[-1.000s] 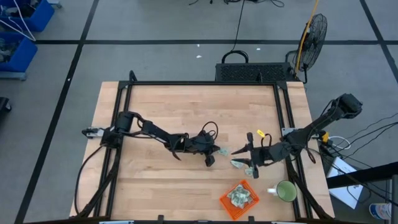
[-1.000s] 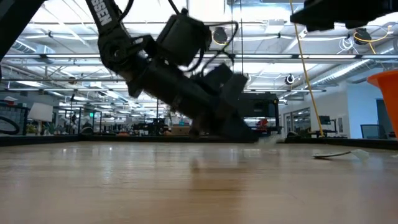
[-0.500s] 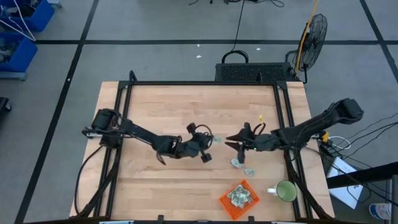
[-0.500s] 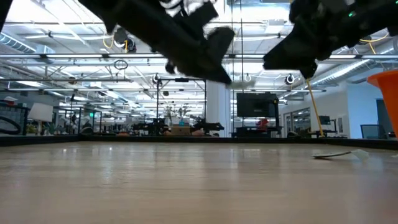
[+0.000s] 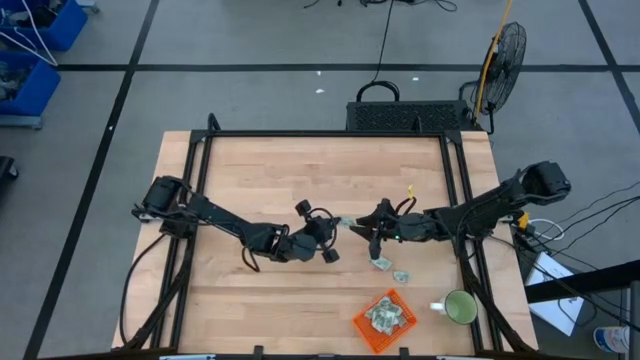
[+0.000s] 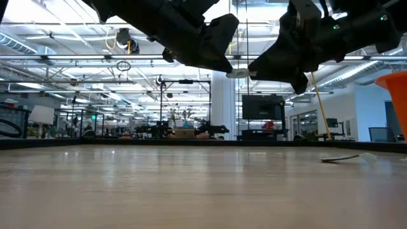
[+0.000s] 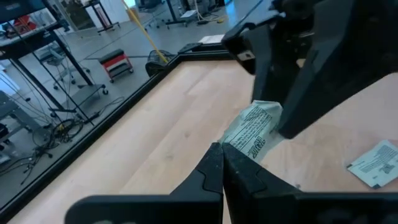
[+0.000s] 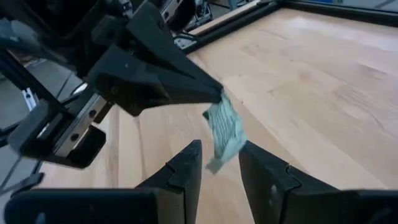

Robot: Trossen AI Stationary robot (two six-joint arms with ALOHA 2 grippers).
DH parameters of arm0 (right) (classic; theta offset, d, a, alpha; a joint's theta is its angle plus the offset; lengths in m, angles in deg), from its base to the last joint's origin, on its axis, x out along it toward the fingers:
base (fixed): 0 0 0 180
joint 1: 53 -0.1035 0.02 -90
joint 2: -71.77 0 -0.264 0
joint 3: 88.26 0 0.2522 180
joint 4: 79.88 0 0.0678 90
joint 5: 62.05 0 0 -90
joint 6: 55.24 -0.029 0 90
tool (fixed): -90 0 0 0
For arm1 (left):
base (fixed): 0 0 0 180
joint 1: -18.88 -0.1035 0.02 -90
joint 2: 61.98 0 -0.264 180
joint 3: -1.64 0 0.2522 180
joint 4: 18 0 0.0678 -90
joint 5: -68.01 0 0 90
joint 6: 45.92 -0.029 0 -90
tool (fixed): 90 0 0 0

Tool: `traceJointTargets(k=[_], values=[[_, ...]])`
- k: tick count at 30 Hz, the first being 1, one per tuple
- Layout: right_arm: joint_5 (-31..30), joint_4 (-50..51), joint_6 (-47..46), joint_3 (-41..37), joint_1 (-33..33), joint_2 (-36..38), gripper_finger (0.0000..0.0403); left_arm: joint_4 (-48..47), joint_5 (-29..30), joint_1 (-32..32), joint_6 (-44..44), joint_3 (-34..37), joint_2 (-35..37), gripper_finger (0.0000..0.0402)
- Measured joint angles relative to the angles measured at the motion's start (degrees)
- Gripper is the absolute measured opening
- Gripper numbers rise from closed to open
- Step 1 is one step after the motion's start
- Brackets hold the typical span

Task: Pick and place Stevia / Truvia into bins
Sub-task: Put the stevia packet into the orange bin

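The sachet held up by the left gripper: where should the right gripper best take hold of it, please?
Probably the free end. The left gripper pinches one end of the sachet in mid-air; the other end hangs between the right gripper's open fingers, so closing on its flat faces suits.

Round green mug [image 5: 461,308] upright near table's right front corner. Standing fan [image 5: 503,52] on floor beyond table [image 5: 260,180]. Blue bins [image 5: 30,50] far left.
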Motion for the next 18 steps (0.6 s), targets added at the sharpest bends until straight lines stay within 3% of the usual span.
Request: traceJointTargets(k=[7,15,18], values=[[0.08,-2.66,3.24,0.02,0.47,-1.57,0.009,1.26,-0.63,0.04,-0.3,0.0,0.0,0.0001],[1.61,-2.95,7.86,0.02,0.48,-1.55,0.001,1.18,-1.72,0.02,-0.58,0.0,0.0,0.0004],[1.79,-2.91,10.11,0.02,0.44,-1.55,0.0006,1.18,-4.15,-0.18,-1.43,0.0,0.0,0.0004]])
